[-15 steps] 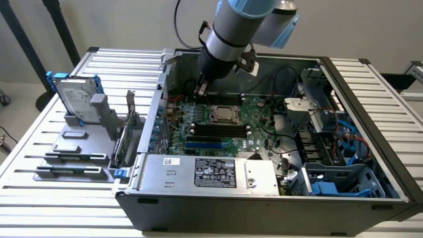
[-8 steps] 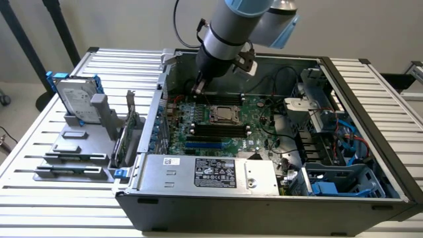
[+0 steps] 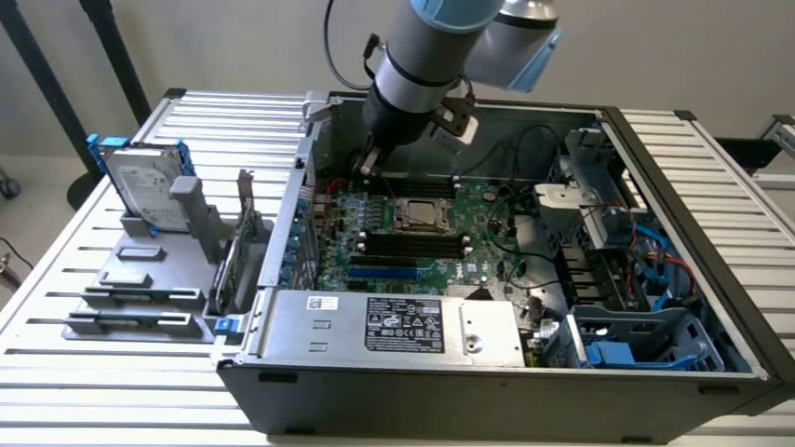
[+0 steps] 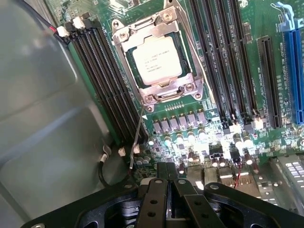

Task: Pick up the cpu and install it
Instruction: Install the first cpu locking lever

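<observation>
Exterior view, near to far:

1. Open computer case (image 3: pixel 497 391) lies on a slatted table (image 3: pixel 125 372). Power supply (image 3: pixel 397 324) sits along the case's near edge, at 6 o'clock from the board's centre.
2. Green motherboard (image 3: pixel 478 256) lies flat inside the case.
3. The cpu (image 3: pixel 420 214) (image 4: pixel 156 61) is seated in its socket on the board, silver top facing up. A metal frame (image 4: pixel 164 92) surrounds its edges, and black memory slots (image 4: pixel 102 80) run along both sides.
4. The gripper (image 3: pixel 369 166) (image 4: pixel 166 167) is at roughly 11 o'clock from the cpu, apart from it and above the board's far edge. Its fingers are pressed together and hold nothing.
5. The arm (image 3: pixel 423 65) rises from the gripper toward 12 o'clock.
6. Outside the case, at 9 o'clock, a hard drive (image 3: pixel 143 186) stands upright in a grey rack (image 3: pixel 137 279)
</observation>
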Robot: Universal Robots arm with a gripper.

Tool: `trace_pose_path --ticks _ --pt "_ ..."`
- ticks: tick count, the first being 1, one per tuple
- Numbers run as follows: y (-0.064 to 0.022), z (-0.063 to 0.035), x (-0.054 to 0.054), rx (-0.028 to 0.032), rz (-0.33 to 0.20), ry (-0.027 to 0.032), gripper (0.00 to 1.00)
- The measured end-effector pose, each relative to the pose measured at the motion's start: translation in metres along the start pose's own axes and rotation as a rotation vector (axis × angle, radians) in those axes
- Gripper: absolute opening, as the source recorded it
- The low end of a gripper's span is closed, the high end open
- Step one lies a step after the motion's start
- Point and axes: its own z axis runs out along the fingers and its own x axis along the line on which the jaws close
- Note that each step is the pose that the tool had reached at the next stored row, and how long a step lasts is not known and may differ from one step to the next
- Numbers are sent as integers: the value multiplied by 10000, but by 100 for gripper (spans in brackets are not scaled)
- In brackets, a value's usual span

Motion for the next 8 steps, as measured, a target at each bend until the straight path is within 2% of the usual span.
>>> trace_pose_path --ticks 8 --pt "-33 22 -14 -84 522 182 11"
